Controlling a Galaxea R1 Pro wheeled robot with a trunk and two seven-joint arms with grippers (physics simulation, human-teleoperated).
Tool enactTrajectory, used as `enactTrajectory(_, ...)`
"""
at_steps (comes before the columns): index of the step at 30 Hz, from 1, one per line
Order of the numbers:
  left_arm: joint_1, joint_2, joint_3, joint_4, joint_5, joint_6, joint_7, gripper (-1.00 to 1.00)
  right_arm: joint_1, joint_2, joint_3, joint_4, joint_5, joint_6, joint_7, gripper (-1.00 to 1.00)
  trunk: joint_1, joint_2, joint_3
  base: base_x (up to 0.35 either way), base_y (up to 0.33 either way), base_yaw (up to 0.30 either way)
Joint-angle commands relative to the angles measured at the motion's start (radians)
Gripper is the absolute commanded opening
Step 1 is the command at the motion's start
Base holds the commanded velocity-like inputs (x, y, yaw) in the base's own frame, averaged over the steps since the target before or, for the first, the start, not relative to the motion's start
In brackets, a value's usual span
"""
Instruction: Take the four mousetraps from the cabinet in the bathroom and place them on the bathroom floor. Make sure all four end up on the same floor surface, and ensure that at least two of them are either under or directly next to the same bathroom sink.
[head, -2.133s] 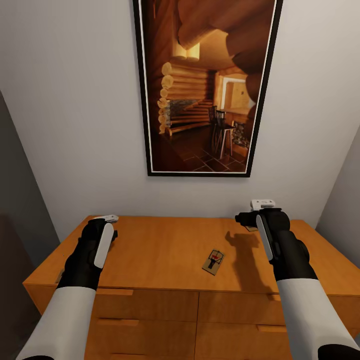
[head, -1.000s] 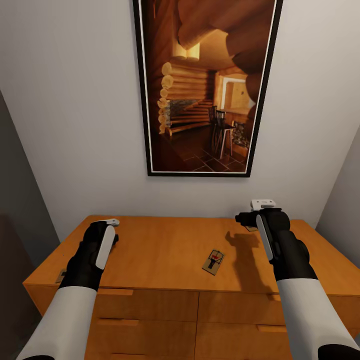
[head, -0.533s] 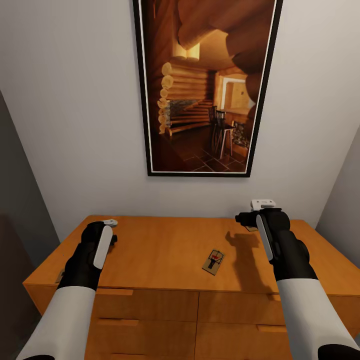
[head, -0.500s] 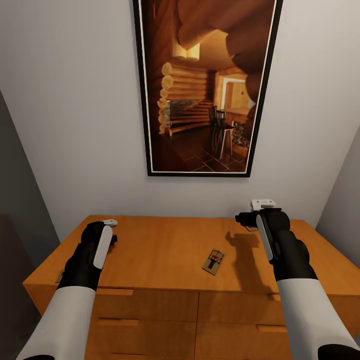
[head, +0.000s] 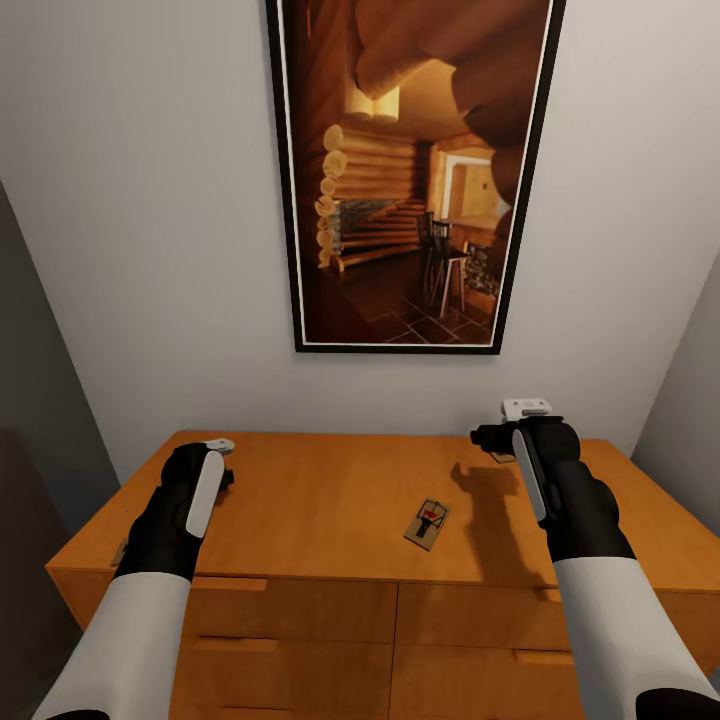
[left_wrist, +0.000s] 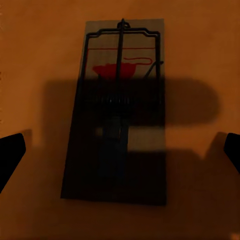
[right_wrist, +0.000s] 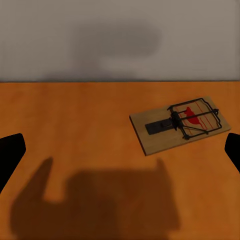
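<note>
- Since the earliest frame the left gripper (head: 222, 462) has come down a little toward the top of the cabinet (head: 330, 500); the right gripper (head: 487, 436) and the camera have not moved.
- In the left wrist view a mousetrap (left_wrist: 117, 112) lies flat directly below the left gripper, between its two dark fingertips (left_wrist: 10, 152). These stand wide apart and touch nothing. Its long axis runs across the line that joins the fingertips, with the red spot at the far end.
- This mousetrap is a brown rectangular slab with a dark wire frame, and the gripper's shadow covers most of it.
- In the right wrist view a second mousetrap (right_wrist: 180, 123) lies flat on the cabinet top, ahead of the right gripper and a little toward one fingertip. It is turned at an angle, and its red end points to that side. Only the edges of the right fingertips (right_wrist: 11, 150) show, far apart, with nothing between them.
- In the head view a third mousetrap (head: 427, 522) lies on the cabinet top between the two arms, nearer to the right arm. Its long axis runs almost away from the robot, with the red spot at the far end.
- A small brown piece (head: 121, 551) shows at the cabinet's edge beside the left forearm; I cannot tell what it is.
- The cabinet drawers are shut, so their contents are hidden.
- A framed picture (head: 410, 170) hangs on the grey wall (head: 150, 250) above.
</note>
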Motion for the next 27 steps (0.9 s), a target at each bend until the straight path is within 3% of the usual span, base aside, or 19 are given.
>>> enactTrajectory(1, 0.000, 0.000, 0.002, 0.003, 0.002, 0.007, 0.010, 1.00, -0.001, 0.000, 0.000, -0.001, 0.007, 0.005, 0.004, 1.00, 0.000, 0.000, -0.001, 0.000, 0.000, 0.000)
enactTrajectory(15, 0.000, 0.001, 0.002, 0.026, 0.003, 0.007, 0.010, 1.00, -0.001, 0.000, 0.000, -0.001, 0.007, 0.005, 0.004, 1.00, 0.000, 0.000, -0.001, 0.000, 0.000, 0.000)
enactTrajectory(16, 0.000, 0.001, 0.002, 0.028, 0.003, 0.007, 0.010, -1.00, -0.001, 0.000, 0.000, -0.001, 0.007, 0.005, 0.004, 1.00, 0.000, 0.000, -0.001, 0.000, 0.000, 0.000)
enactTrajectory(21, 0.000, 0.001, 0.022, 0.035, 0.003, 0.007, 0.010, -1.00, -0.001, 0.000, 0.000, -0.001, 0.008, 0.005, 0.004, 1.00, 0.000, 0.000, -0.001, 0.000, 0.000, 0.000)
enactTrajectory(27, 0.000, 0.002, 0.074, 0.037, 0.003, 0.007, 0.010, -1.00, -0.001, 0.000, 0.000, -0.001, 0.009, 0.005, 0.006, 1.00, 0.000, 0.000, -0.001, 0.000, 0.000, 0.000)
